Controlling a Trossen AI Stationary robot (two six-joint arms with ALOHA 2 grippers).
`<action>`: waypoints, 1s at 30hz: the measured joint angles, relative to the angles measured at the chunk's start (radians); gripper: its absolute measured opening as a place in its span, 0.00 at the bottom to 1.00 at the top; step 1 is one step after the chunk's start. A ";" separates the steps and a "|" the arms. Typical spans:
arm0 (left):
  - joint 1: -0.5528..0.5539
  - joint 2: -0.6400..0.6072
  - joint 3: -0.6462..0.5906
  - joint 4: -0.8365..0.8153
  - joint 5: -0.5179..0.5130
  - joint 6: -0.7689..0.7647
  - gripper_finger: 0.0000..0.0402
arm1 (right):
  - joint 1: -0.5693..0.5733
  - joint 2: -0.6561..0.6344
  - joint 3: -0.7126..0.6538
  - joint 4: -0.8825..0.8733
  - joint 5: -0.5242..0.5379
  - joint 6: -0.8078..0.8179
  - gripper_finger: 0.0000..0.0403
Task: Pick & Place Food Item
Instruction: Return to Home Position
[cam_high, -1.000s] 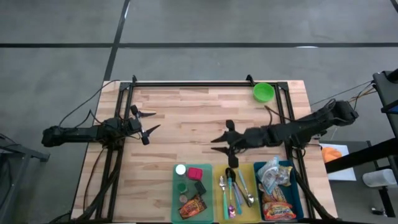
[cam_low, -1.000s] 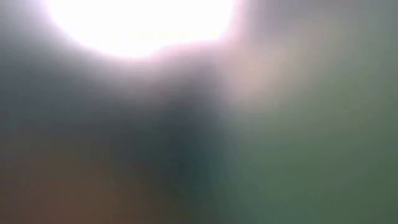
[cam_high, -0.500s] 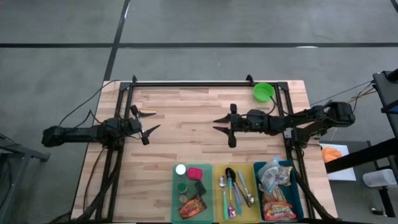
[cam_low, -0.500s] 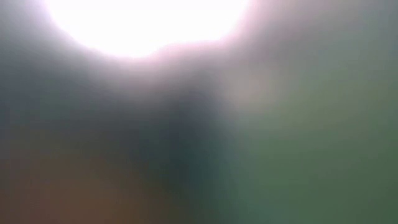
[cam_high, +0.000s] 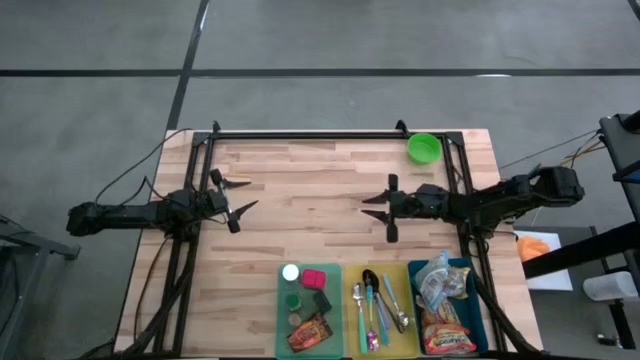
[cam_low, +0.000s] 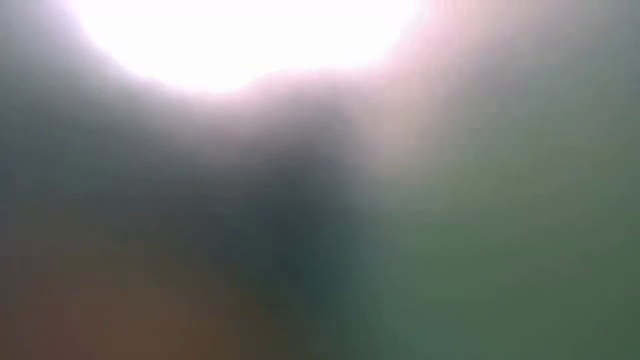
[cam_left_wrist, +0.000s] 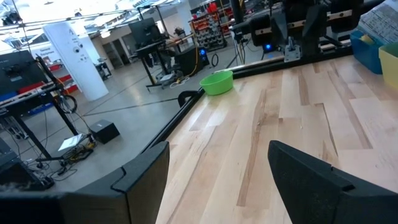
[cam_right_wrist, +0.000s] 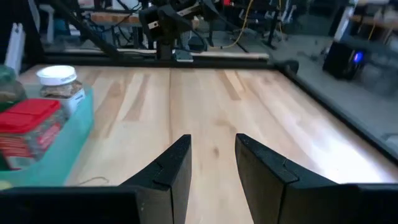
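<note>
Right gripper (cam_high: 368, 206) is hovering empty over the table (cam_high: 300, 235), fingers apart; left gripper (cam_high: 250, 194) is waiting at the left edge, fingers also spread

Even overhead light covers the bench (cam_high: 310, 170) in the high view, with faint shadows. The low view is wholly out of focus, white glare along its top. The right gripper (cam_right_wrist: 213, 143) shows dark and soft-edged near its lens; the wood beyond gleams pale.

My right gripper (cam_high: 373, 206) has pulled away from the yellow bin (cam_high: 398, 272), going toward twelve o'clock. Now I've got it drawn back toward three o'clock.
</note>
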 joint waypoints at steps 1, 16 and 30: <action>0.000 0.000 0.000 0.000 0.000 0.000 0.69 | 0.000 -0.022 -0.025 0.001 0.000 0.030 0.30; 0.000 0.004 0.000 0.001 0.000 0.000 0.69 | 0.007 -0.427 -0.249 -0.140 0.106 0.072 0.30; 0.000 0.012 0.000 0.000 0.003 0.000 0.69 | 0.008 -0.753 -0.249 -0.472 0.151 0.030 0.30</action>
